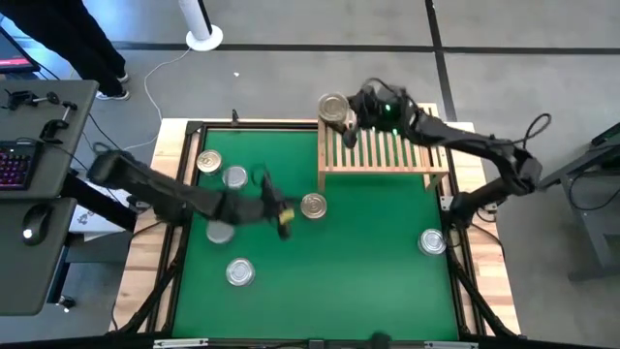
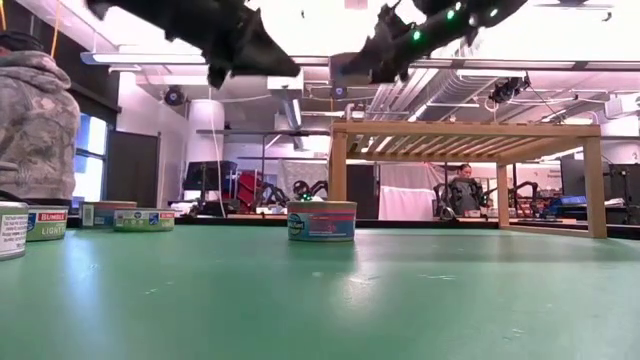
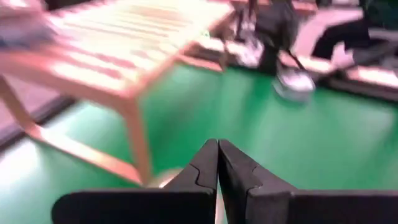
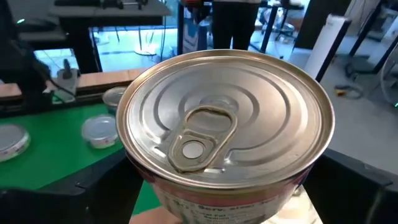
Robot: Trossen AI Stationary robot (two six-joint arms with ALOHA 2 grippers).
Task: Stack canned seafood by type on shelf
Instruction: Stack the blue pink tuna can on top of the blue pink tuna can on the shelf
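- Filling the right wrist view is a tin (image 4: 227, 130) with a shiny pull-tab lid, between the spread fingers of the right hand (image 1: 341, 118); from above, this tin (image 1: 332, 107) sits at the shelf's far left corner, though whether it rests on the slats cannot be told.
- Slatted and of light wood, the shelf (image 1: 387, 153) stands on the green worktop (image 1: 368, 252) against its far edge, right of centre.
- Over the middle of the worktop hangs the left hand (image 1: 282, 215), clenched tight with nothing between its fingers (image 3: 205, 171), raised above the surface as the low view shows.
- One tin (image 1: 313, 206) stands just right of that hand, near the shelf's front left leg.
- Four more tins lie on the worktop's left half: one (image 1: 208, 162) near the far left corner, one (image 1: 234, 177) just beside it, one (image 1: 221, 232) partly under the left arm, and one (image 1: 239, 272) nearer the front edge.
- Another tin (image 1: 432, 241) stands alone by the right edge.
- Beyond the worktop, part of a person (image 1: 82, 44) shows on the floor at the far left.
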